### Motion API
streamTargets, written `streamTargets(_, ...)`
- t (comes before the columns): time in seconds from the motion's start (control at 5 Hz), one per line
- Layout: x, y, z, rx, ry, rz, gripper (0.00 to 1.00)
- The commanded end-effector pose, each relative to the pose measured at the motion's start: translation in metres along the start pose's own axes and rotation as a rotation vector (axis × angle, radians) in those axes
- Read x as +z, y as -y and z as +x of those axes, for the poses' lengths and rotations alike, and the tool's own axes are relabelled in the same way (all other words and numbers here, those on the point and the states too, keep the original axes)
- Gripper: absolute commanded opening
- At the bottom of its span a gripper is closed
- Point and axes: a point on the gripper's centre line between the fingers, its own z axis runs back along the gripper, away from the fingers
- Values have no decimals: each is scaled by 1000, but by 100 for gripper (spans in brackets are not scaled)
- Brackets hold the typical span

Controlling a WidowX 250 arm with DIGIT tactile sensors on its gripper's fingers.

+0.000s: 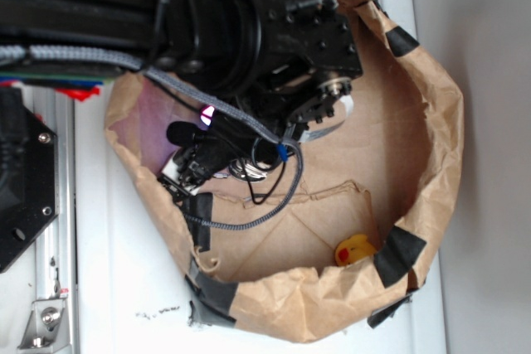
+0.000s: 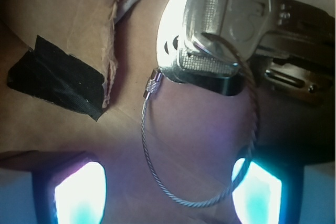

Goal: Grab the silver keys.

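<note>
Wrist view is basically all keys: the silver keys (image 2: 236,19) fill the upper right, fanned in a bunch, with their thin wire ring (image 2: 149,150) looping down toward the bottom of the frame. The two glowing fingertips (image 2: 79,192) of the end effector (image 2: 168,192) sit spread apart at the bottom corners, and the low end of the loop lies between them while the key blades are further out. Nothing is pinched yet.

If it were me, I'd push forward a touch so the pads straddle the key heads rather than just the wire, then close. The wire alone looks thin and slippery.

Exterior view is less help. The arm covers the left part of the brown paper bag (image 1: 431,122), and the keys only peek out as a shiny tangle beside the end effector (image 1: 224,155). A small yellow object (image 1: 357,250) sits well apart, near the bag's lower rim. Can't tell if the fingertips touch the paper.
</note>
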Motion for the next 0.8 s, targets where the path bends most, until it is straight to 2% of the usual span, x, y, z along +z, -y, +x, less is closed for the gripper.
streamTargets(0.0,5,11,5,-3,58,30,0)
streamTargets(0.6,-2,11,-8,16,78,36,0)
